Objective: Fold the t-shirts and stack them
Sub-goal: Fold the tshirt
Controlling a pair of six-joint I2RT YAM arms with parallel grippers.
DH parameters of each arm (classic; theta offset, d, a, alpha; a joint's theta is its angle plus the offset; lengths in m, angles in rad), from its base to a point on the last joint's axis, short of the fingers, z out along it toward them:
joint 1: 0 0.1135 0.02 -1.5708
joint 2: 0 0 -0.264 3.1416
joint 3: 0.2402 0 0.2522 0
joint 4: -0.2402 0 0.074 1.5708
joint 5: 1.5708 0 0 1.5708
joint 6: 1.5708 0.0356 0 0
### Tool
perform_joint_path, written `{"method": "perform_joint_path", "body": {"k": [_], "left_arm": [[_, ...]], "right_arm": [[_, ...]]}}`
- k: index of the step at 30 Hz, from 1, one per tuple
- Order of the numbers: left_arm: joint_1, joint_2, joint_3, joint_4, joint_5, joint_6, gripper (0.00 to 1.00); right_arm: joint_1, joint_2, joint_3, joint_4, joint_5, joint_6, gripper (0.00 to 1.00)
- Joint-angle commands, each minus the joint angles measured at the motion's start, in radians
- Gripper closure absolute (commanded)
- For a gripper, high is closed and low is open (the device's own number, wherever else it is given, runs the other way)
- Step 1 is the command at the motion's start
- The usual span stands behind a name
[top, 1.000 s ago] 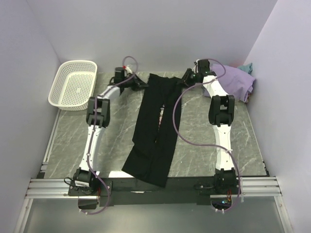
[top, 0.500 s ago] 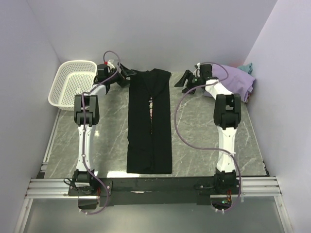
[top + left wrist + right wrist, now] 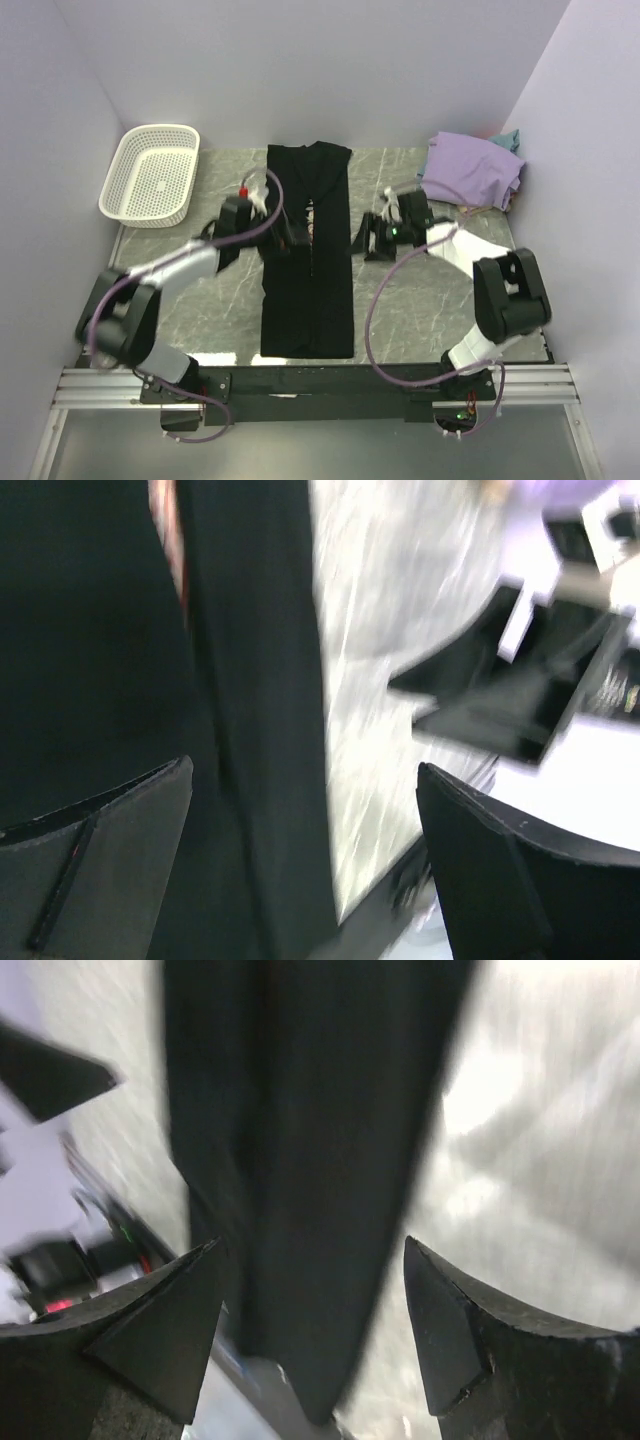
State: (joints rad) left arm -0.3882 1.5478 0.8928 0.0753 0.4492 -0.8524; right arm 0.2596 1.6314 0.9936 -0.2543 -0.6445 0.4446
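The black t-shirt (image 3: 308, 290) lies flat down the middle of the table as a long narrow strip, collar end at the back. My left gripper (image 3: 288, 240) hovers open over its left edge about halfway along, with black cloth (image 3: 120, 630) below and nothing between the jaws (image 3: 305, 810). My right gripper (image 3: 363, 240) is open just beyond the shirt's right edge, looking down the strip (image 3: 310, 1110), and holds nothing (image 3: 312, 1290). A folded lavender t-shirt (image 3: 475, 170) sits at the back right. A bit of the teal t-shirt (image 3: 511, 138) shows behind it.
A white perforated basket (image 3: 150, 172) stands at the back left corner. Bare grey marble tabletop (image 3: 200, 320) shows on both sides of the black strip. Lavender walls close in the left, back and right. The arms' mounting rail (image 3: 320, 385) runs along the near edge.
The black shirt went from skewed and held at its far end to straight and flat. Both grippers opened, let go, and drew back from the far end to the shirt's middle.
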Motion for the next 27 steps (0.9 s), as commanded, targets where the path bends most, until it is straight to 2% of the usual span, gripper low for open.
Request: {"method": "perform_joint_path", "body": {"k": [1, 2, 5, 11, 17, 22, 27], "left_arm": [[-0.101, -0.245, -0.294, -0.063, -0.142, -0.048, 0.01], [-0.122, -0.329, -0.325, -0.060, -0.141, -0.086, 0.01], [-0.196, -0.451, -0.406, -0.112, -0.145, -0.154, 0.01], [-0.281, -0.548, -0.468, -0.210, -0.162, -0.198, 0.01], [-0.345, -0.571, -0.483, -0.288, -0.190, -0.260, 0.00], [-0.423, -0.545, -0.447, -0.437, -0.303, -0.313, 0.01], [-0.501, -0.460, -0.397, -0.563, -0.397, -0.341, 0.00]], "right_arm": [[0.032, -0.174, -0.171, -0.013, -0.009, -0.050, 0.23], [0.044, -0.200, -0.208, -0.019, -0.012, -0.052, 0.23], [0.108, -0.287, -0.274, -0.030, 0.002, -0.017, 0.23], [0.222, -0.384, -0.381, 0.070, -0.024, 0.114, 0.23], [0.335, -0.387, -0.435, 0.116, 0.020, 0.193, 0.23], [0.429, -0.337, -0.463, 0.162, 0.051, 0.244, 0.23], [0.507, -0.265, -0.458, 0.098, 0.238, 0.272, 0.23]]}}
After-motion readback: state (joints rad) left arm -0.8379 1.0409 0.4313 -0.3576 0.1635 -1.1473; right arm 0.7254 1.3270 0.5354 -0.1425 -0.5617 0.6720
